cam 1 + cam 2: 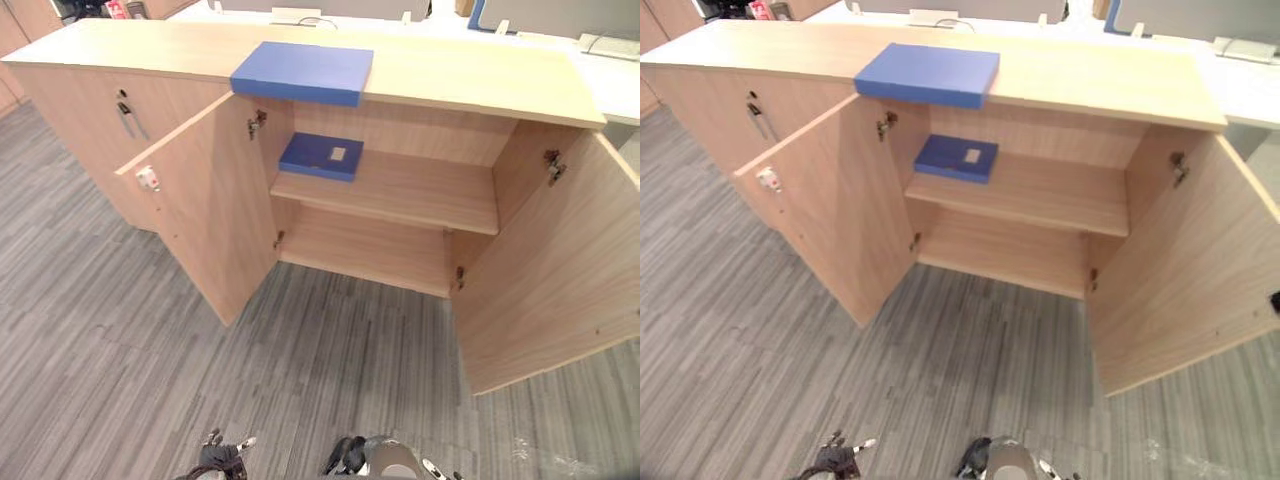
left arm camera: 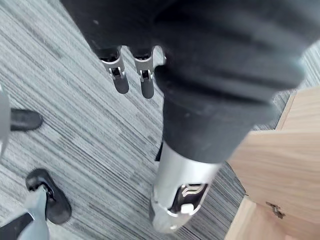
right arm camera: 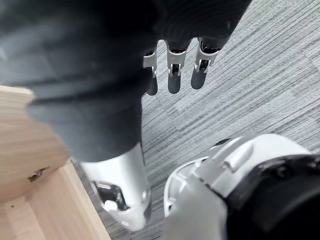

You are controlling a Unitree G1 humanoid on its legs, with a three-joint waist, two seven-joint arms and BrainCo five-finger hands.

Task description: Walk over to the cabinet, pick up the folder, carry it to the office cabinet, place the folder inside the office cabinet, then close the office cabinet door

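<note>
Both hands slack, fingers straight, holding nothing, left hand (image 2: 121, 82) and right hand (image 3: 173, 80) low over carpet (image 1: 120, 350) before the cabinet (image 1: 480, 75), both cabinet doors (image 1: 210, 200) open, one blue folder (image 1: 302, 72) on cabinet top, second folder (image 1: 322, 156) inside on upper shelf (image 1: 420, 190), left end.

bare shelf (image 1: 420, 190) beside folder (image 1: 321, 156)
</note>
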